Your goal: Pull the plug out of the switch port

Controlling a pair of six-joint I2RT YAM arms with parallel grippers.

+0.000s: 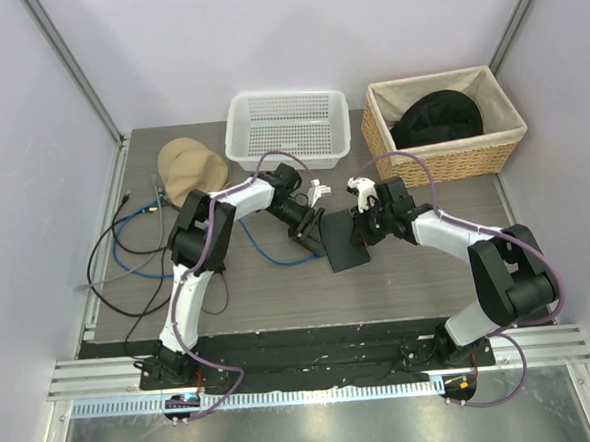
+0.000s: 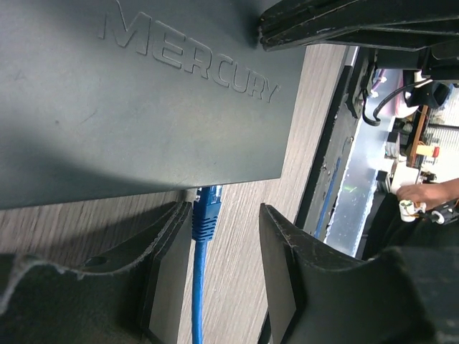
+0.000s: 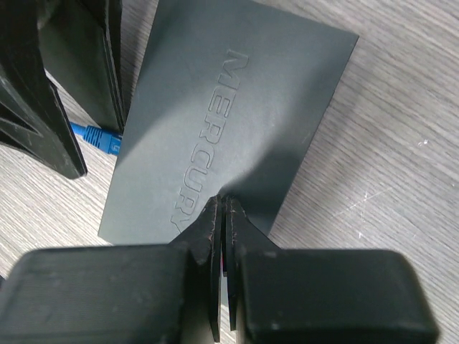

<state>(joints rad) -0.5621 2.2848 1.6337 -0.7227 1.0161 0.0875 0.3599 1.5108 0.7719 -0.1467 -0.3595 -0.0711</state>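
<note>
Two grippers meet at the switch (image 1: 344, 240), which lies flat on the table (image 1: 428, 273) in the middle of the overhead frame. The left gripper (image 2: 226, 215) has its fingers spread either side of the blue plug (image 2: 206, 211), which sits in its port. The right gripper (image 3: 222, 209) has its fingers pressed together, tips resting on the switch's top face.

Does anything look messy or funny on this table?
Yes. Black and blue cables lie in a loose tangle near the left edge of the table. The switch sits crooked to the table edges, with the right claw shut and pressed on it and the left claw open around its blue plug.
</note>
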